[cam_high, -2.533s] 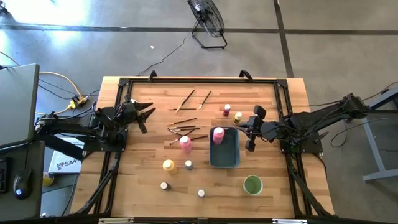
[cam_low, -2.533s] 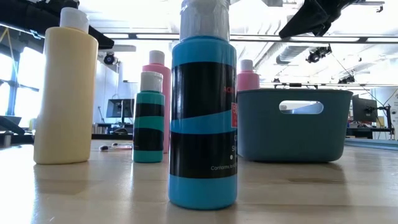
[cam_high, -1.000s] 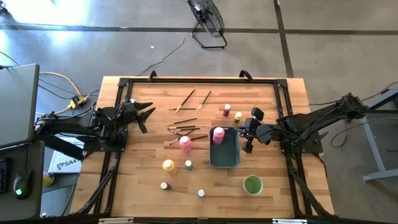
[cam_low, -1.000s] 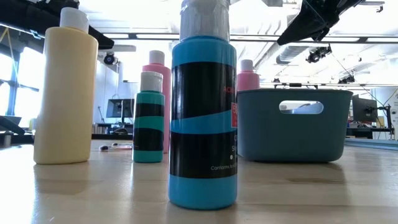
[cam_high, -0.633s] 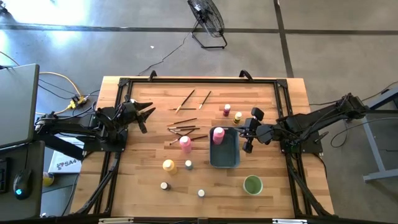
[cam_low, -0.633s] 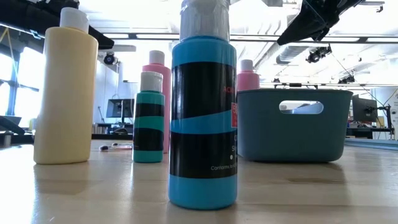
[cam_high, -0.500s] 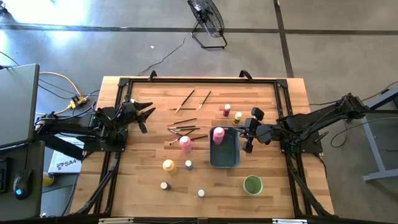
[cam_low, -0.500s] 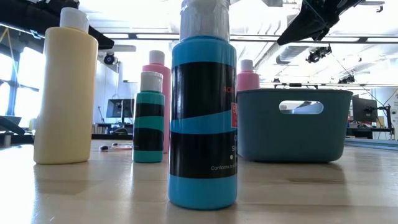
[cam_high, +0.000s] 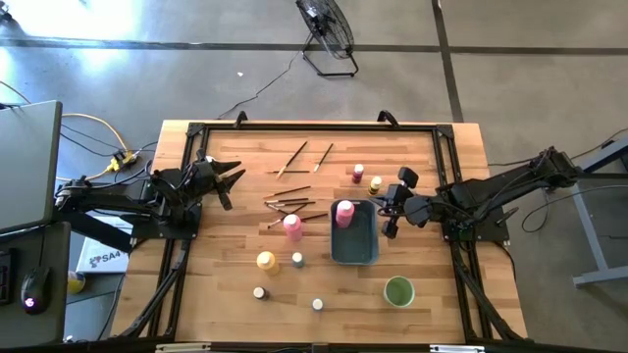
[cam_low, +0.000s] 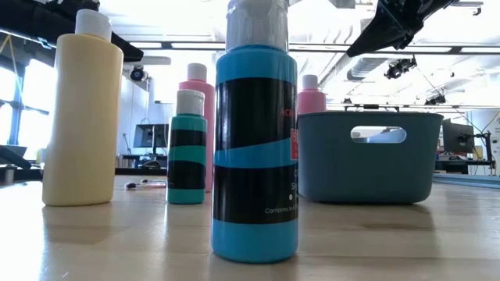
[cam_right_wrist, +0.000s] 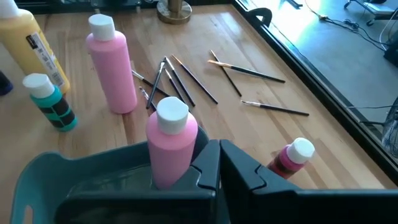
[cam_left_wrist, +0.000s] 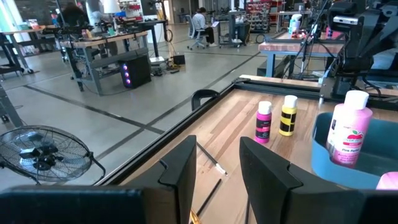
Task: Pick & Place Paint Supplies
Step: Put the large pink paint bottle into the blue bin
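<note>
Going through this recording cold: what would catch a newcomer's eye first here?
Probably the blue-grey tray right of the table's centre, with one pink bottle standing in it and the right gripper, shut and empty, at its edge. Next, the loose paintbrushes beside a second pink bottle, while the left gripper waits at the table's left.

Pink bottle (cam_high: 342, 212) in blue-grey tray (cam_high: 355, 247); green cup (cam_high: 398, 291).

You have one pink bottle (cam_high: 343, 212) upright in the tray's 11 o'clock corner, another (cam_high: 292, 226) standing at its 9 o'clock. Yellow bottle (cam_high: 266, 261), small jars (cam_high: 297, 260) and brushes (cam_high: 290, 203) sit scattered on the wood.
</note>
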